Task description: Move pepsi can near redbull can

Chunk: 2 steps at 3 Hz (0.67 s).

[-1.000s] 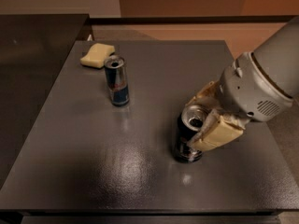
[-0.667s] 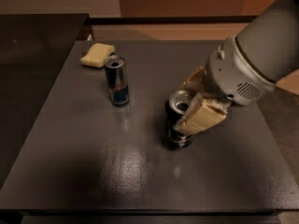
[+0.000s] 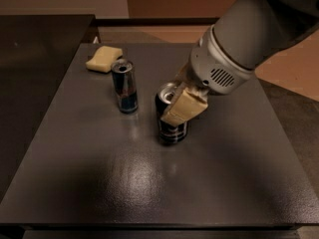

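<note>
Centrally, gripper (image 3: pixel 173 99) over table (image 3: pixel 149 183); fingers clamped on pepsi can (image 3: pixel 172 128), upright at frame centre | redbull can (image 3: pixel 124 86) near, left of it; not touching | sponge (image 3: pixel 103 59) upper left

Dark grey matte table (image 3: pixel 99 178), roughly square top, with soft glare noted on the near-centre surface. Three things are on or just above it. A yellow sponge (image 3: pixel 103 59) is laid flat near the far-left corner. The redbull can (image 3: pixel 124 86) is stood upright just in front of the sponge, apart from it. The pepsi can (image 3: pixel 172 126) is held upright around the table's middle, right of the redbull can, near it but not touching. Its base appears to be held slightly above the surface. The gripper (image 3: pixel 180 99) is positioned over the table's middle, with its tan fingers (image 3: pixel 185 106) clamped around the pepsi can's upper part.
</note>
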Each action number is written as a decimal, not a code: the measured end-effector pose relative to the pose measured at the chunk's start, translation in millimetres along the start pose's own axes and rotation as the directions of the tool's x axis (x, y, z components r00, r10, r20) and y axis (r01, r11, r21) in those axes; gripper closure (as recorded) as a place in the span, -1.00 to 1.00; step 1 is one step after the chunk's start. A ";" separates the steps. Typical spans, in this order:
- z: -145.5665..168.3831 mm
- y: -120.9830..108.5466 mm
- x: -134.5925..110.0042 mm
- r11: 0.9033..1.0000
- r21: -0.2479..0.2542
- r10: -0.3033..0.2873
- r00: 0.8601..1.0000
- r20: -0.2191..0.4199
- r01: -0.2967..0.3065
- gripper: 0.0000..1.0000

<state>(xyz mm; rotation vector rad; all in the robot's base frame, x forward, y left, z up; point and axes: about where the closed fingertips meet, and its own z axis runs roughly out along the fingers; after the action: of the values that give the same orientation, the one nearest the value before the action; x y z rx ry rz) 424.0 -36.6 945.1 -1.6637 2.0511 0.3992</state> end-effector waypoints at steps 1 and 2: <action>12.9 -13.5 -13.6 1.000 0.002 0.014 1.000 -0.006 -0.014 1.00; 23.8 -27.4 -26.6 1.000 0.001 0.021 1.000 -0.010 -0.021 1.00</action>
<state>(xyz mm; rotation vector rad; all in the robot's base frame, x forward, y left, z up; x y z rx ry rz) 459.0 -8.6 940.6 -1.6482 2.0768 0.3971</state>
